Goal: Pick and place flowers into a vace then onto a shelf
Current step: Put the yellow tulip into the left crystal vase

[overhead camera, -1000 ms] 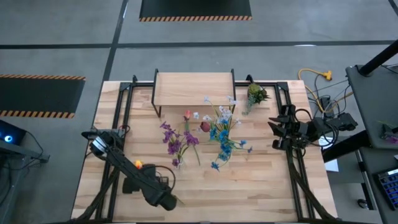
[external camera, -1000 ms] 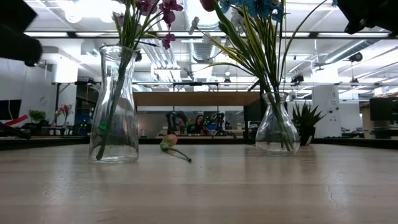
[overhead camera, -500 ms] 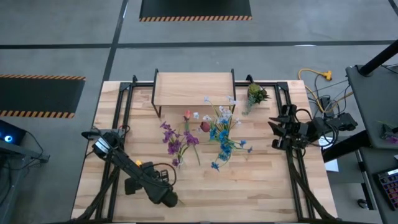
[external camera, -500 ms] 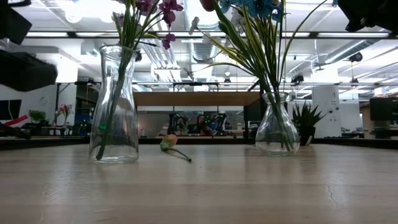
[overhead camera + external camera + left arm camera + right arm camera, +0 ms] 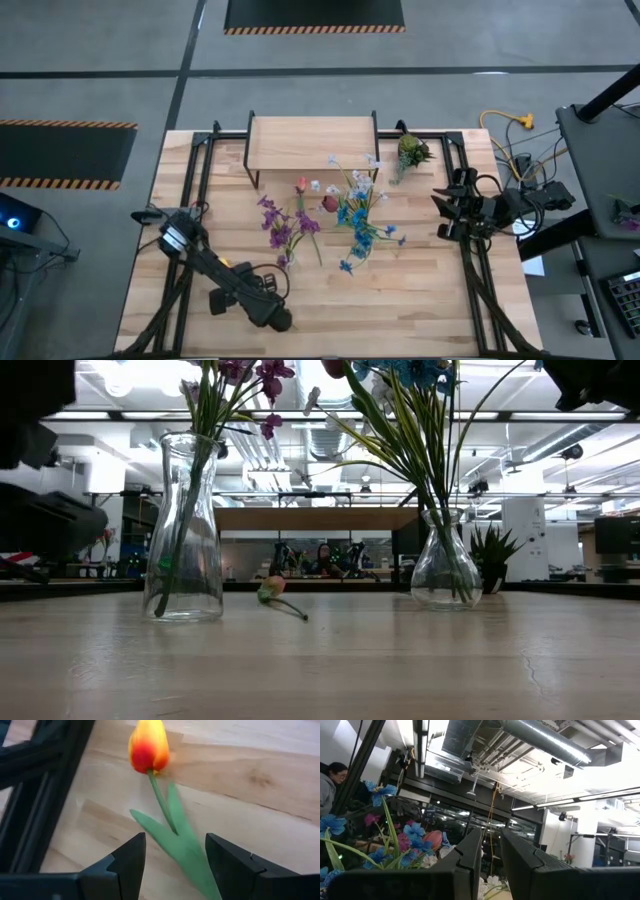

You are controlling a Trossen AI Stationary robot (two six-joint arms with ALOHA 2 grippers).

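Observation:
An orange-yellow tulip (image 5: pixel 149 746) lies flat on the table beside the left black rails. Its stem and leaf (image 5: pixel 172 827) run back toward my left gripper (image 5: pixel 175 840). That gripper is open and low over the table, with one finger on each side of the leaf, touching nothing. In the high view the left arm (image 5: pixel 240 290) covers this spot. Purple flowers (image 5: pixel 285 225) stand in one glass vase (image 5: pixel 190 540). Blue and white flowers (image 5: pixel 360 215) stand in another (image 5: pixel 445 570). A pinkish-orange bloom (image 5: pixel 272 592) lies on the table between them. My right gripper (image 5: pixel 445 210) waits raised at the right, shut.
The shelf (image 5: pixel 312 145) stands at the far middle of the table on black legs. A stubby yellow-green tuft (image 5: pixel 412 152) sits to its right. Black frame rails (image 5: pixel 35 795) run along the table's left and right sides. Bare wood lies near the front edge.
My left arm has come down toward the table. Its dark bulk drops step by step at the left of the low view. In the high view it has shifted slightly toward the table's right. The flowers and vases have stayed where they were.

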